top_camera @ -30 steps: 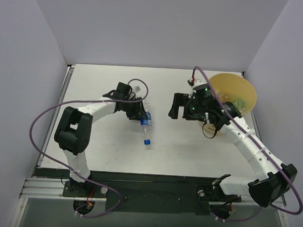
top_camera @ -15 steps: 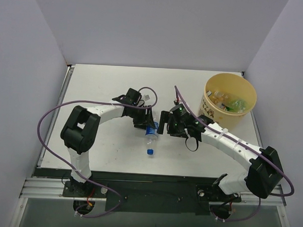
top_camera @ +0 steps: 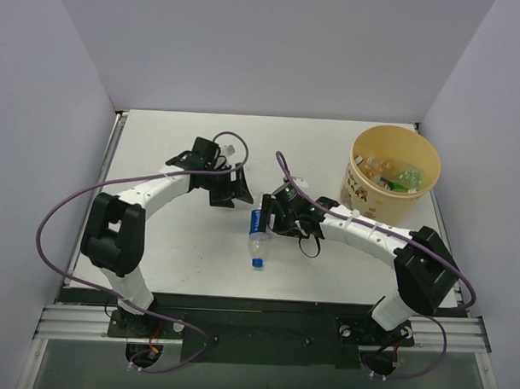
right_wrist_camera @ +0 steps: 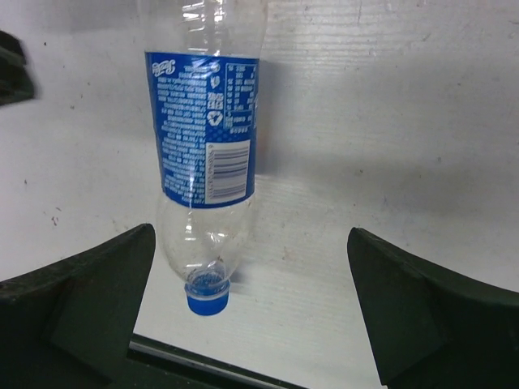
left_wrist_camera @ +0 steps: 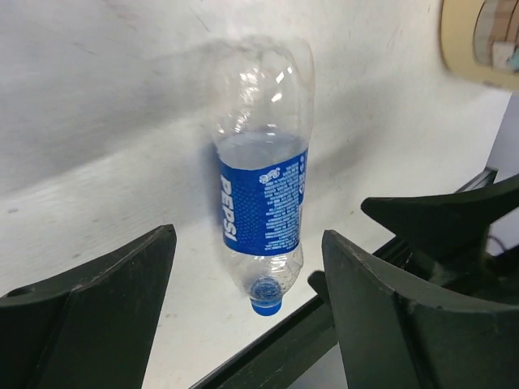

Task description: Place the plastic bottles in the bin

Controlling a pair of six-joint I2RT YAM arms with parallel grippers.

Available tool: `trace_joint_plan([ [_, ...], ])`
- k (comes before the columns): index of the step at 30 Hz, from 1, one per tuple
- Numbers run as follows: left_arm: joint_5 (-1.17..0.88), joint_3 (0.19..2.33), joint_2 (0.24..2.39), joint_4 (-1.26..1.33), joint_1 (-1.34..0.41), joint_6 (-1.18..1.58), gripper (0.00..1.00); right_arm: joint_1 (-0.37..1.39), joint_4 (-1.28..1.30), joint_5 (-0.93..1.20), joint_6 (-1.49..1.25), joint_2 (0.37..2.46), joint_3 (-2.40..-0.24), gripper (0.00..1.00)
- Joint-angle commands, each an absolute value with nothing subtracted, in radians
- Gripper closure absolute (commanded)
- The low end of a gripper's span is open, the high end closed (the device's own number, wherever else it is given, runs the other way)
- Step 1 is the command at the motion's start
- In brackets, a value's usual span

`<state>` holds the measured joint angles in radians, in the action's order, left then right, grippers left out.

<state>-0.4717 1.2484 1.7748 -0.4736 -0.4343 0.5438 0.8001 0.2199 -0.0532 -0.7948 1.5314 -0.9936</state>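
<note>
White table (top_camera: 172, 251); left gripper (top_camera: 234, 192), jaws now apart, has released the Pepsi bottle (top_camera: 256, 239), lying flat mid-table; right gripper (top_camera: 266, 222), spread wide, has arrived over it, likely for carrying to the bin (top_camera: 361, 196).

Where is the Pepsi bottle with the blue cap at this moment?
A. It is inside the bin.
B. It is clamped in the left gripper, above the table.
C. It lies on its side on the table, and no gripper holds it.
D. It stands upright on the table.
C: the Pepsi bottle lies on its side on the table, and the left gripper and right gripper are both open, fingers clear of it.
</note>
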Motion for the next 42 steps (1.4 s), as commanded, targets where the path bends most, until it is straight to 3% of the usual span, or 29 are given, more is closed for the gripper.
trace_joint_plan([
  [1,-0.453,1.289,1.646,-0.531,-0.315,0.528,0.17,0.808,0.173,-0.078,-0.815,1.606,-1.057,0.0],
  [5,-0.46,1.264,1.566,-0.545,-0.216,0.538,0.17,0.808,0.135,-0.054,-0.816,1.693,-1.086,0.06],
  [9,-0.486,1.226,1.503,-0.532,-0.152,0.541,0.17,0.808,0.109,-0.018,-0.787,1.779,-1.124,0.19],
  [11,-0.492,1.204,1.482,-0.519,-0.124,0.551,0.17,0.802,0.144,-0.015,-0.752,1.81,-1.172,0.32],
  [12,-0.498,1.195,1.47,-0.509,-0.115,0.557,0.17,0.801,0.152,-0.015,-0.744,1.809,-1.19,0.45],
  [15,-0.523,1.161,1.45,-0.494,-0.083,0.566,0.17,0.77,0.221,-0.043,-0.68,1.764,-1.236,0.71],
  [17,-0.55,1.147,1.44,-0.483,-0.071,0.571,0.17,0.74,0.292,-0.073,-0.629,1.699,-1.284,0.77],
  [24,-0.607,1.121,1.444,-0.488,-0.06,0.571,0.17,0.569,0.477,-0.285,-0.407,1.421,-1.538,0.77],
  [27,-0.655,1.106,1.437,-0.453,-0.052,0.591,0.17,0.483,0.491,-0.432,-0.336,1.361,-1.646,0.74],
  [31,-0.675,1.098,1.433,-0.439,-0.051,0.597,0.17,0.307,0.479,-0.456,-0.325,1.335,-1.71,0.69],
  [34,-0.676,1.097,1.425,-0.44,-0.051,0.597,0.17,0.163,0.456,-0.442,-0.353,1.339,-1.712,0.66],
  [39,-0.683,1.097,1.427,-0.446,-0.048,0.592,0.17,0.075,0.439,-0.456,-0.365,1.381,-1.661,0.63],
  [42,-0.687,1.098,1.427,-0.451,-0.043,0.592,0.17,0.055,0.443,-0.418,-0.39,1.405,-1.609,0.51],
])
